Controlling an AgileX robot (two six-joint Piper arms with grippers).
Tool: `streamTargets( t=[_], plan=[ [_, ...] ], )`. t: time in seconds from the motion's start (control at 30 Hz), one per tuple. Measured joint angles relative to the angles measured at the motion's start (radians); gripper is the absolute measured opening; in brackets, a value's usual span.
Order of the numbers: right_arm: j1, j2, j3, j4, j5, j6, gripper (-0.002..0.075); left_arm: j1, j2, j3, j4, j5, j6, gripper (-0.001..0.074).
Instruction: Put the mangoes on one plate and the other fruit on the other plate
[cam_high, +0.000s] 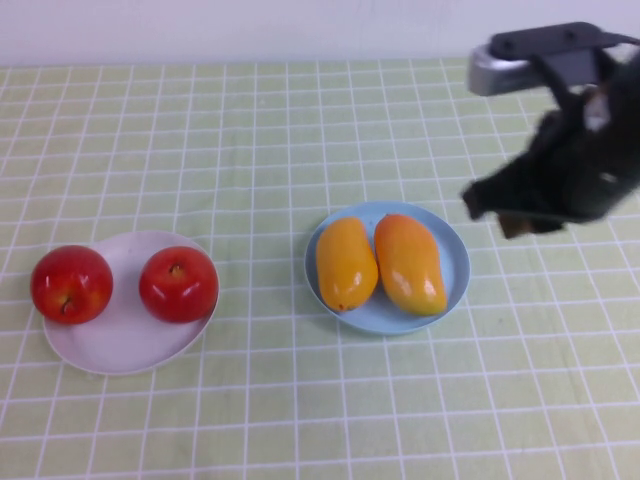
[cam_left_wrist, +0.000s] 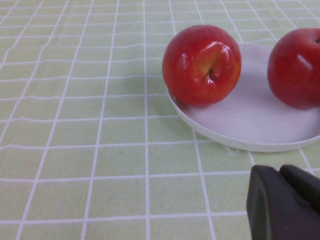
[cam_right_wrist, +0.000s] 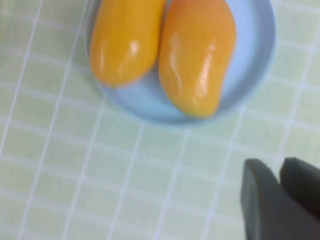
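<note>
Orange mangoes (cam_high: 381, 264) share the blue plate (cam_high: 455, 262), apples (cam_high: 125, 284) the white plate (cam_high: 125, 345), so we judge sorting done. Right gripper (cam_right_wrist: 280, 195), empty, hangs beside the blue plate, fingers seemingly together; left gripper (cam_left_wrist: 285, 200) sits closed near the white plate.

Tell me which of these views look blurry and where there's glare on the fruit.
High view: right hand smeared by motion blur above the table; the rest sharp. Right wrist view: soft throughout, glare streaks on the mangoes. Left wrist view: crisp, bright highlights on the apples.

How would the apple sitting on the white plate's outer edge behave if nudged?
The outer apple is round and glossy, so it would probably roll easily. It overhangs the shallow white plate's rim, so a push leftward would likely send it onto the cloth.
</note>
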Motion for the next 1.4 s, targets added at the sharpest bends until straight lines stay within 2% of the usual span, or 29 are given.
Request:
streamTargets(
  t=[0.07,0.17,0.37,0.53,0.77,0.83,0.93,1.17,1.3,1.4],
  plan=[
    [0.000,-0.098,0.069,0.000,0.025,-0.010,0.0017,0.000,0.000,0.000,0.000,0.000,0.000,0.0002],
    [0.000,-0.241,0.160,0.015,0.043,-0.021,-0.0005,0.000,0.000,0.000,0.000,0.000,0.000,0.0002],
    [0.000,-0.533,0.331,0.073,0.052,-0.025,-0.0013,0.000,0.000,0.000,0.000,0.000,0.000,0.0002],
    [0.000,-0.720,0.379,0.101,0.140,-0.025,-0.0014,0.000,0.000,0.000,0.000,0.000,0.000,0.0002],
    [0.000,-0.854,0.485,0.005,0.135,-0.025,-0.0014,0.000,0.000,0.000,0.000,0.000,0.000,0.0002],
    [-0.003,-0.878,0.562,-0.042,0.045,-0.025,-0.0014,0.000,0.000,0.000,0.000,0.000,0.000,0.0002],
    [-0.074,-0.937,0.720,-0.095,-0.219,-0.025,-0.0014,0.000,0.000,0.000,0.000,0.000,0.000,0.0002],
    [-0.428,-1.110,1.183,-0.118,-0.911,-0.025,-0.0014,0.000,0.000,0.000,0.000,0.000,0.000,0.0002],
    [-0.551,-1.217,1.360,-0.118,-1.143,-0.010,-0.0014,0.000,0.000,0.000,0.002,0.000,0.000,0.0002],
    [-0.595,-1.300,1.444,-0.111,-1.207,0.002,-0.0015,0.000,0.000,0.000,0.002,0.000,0.000,0.0002]
  ],
)
